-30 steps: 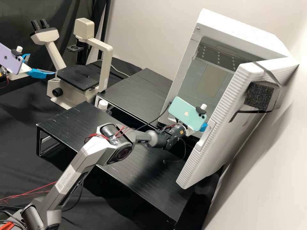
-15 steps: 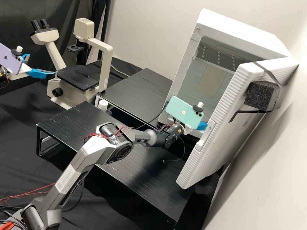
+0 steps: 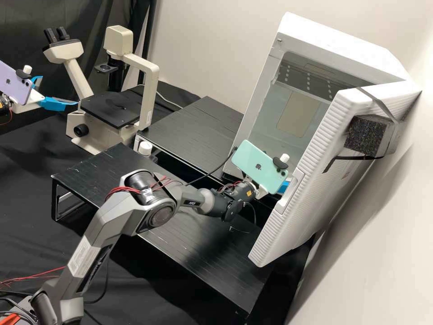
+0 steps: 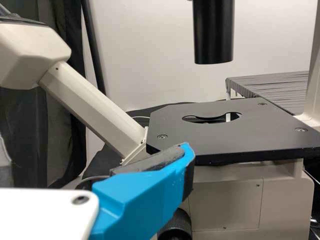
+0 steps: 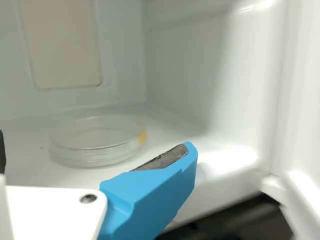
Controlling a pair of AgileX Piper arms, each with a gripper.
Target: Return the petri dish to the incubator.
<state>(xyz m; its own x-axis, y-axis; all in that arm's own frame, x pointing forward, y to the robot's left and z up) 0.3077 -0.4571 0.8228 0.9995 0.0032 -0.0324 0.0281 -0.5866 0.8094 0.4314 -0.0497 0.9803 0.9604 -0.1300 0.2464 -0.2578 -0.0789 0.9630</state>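
The left tool (image 3: 59, 90) by the microscope (image 3: 71, 53), the right tool (image 3: 283, 187) at the incubator (image 3: 343, 40) with the petri dish (image 5: 95, 155).
The left tool stands wide, well apart from the incubator and beside the microscope's black stage (image 3: 108, 108), with a purple phone (image 3: 13, 83) mounted on its arm. A white-capped bottle (image 3: 145, 148) stands just behind the nearer black slatted platform (image 3: 97, 171). Over that platform reaches the right arm (image 3: 155, 214), bearing a mint-green phone (image 3: 257, 164). The right tool is spread wide at the incubator's opening; near it, the clear, round petri dish lies flat on the incubator floor (image 5: 30, 172), a yellow mark on its side. Rightmost, the incubator door (image 3: 315, 180) hangs open with a black foam block (image 3: 365, 135) strapped on.
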